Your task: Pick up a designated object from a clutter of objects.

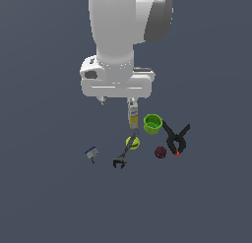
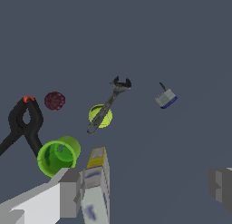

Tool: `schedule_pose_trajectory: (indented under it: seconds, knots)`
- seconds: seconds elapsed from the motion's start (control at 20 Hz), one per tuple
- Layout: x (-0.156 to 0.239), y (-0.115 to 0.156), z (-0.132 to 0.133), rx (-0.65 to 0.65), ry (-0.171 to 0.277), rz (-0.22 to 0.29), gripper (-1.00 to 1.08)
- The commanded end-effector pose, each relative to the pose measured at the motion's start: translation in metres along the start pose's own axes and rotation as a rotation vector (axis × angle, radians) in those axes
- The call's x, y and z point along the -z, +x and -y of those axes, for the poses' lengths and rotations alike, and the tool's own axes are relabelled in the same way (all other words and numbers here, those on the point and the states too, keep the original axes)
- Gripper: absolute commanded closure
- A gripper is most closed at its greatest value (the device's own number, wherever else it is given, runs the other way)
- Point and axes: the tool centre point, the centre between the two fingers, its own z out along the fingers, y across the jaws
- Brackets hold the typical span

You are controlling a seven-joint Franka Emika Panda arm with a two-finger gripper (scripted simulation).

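The gripper point(image 1: 116, 100) is seen spread wide open with nothing held between the fingers point(image 2: 68, 191), and it is hung above the clutter rather than down among it (in the wrist view one finger overlaps the white-yellow carton point(image 2: 96, 187), but contact can't be told from that). The designated object point(image 1: 91, 153), a tiny block with a blue and white top and grey body, is found off by itself toward the exterior view's left, well apart from everything else, so open floor is left all around it. The nearest neighbour is the black wrench point(image 1: 124, 154), which is laid across the yellow-green ball point(image 1: 133, 143) with its jaw end pointed toward the block's side. Further toward the exterior view's right, the green cup point(image 1: 152, 123) is set upright just beside the carton, with the black clamp point(image 1: 176, 138) right next to it and the dark red ball point(image 1: 160, 152) near the clamp's orange tips. That right cluster is packed tight; the left side is far roomier.
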Motion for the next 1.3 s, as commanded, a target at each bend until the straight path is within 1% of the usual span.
schedule_pose_trajectory:
  seconds: [0.0,0.15,0.4,0.6,0.95,1.25]
  knots:
    - [0.000,0.000,0.000,0.000,0.000,0.000,-0.92]
    - [0.001,0.000,0.002,0.012,-0.002,-0.001,-0.92]
    - [0.008,-0.002,0.013,0.064,-0.013,-0.003,-0.92]
    - [0.009,-0.003,0.016,0.071,-0.014,-0.004,-0.92]
    - [0.000,0.004,0.009,0.094,-0.019,-0.004,-0.92]
    - [-0.022,0.019,-0.006,0.155,-0.029,-0.004,-0.92]
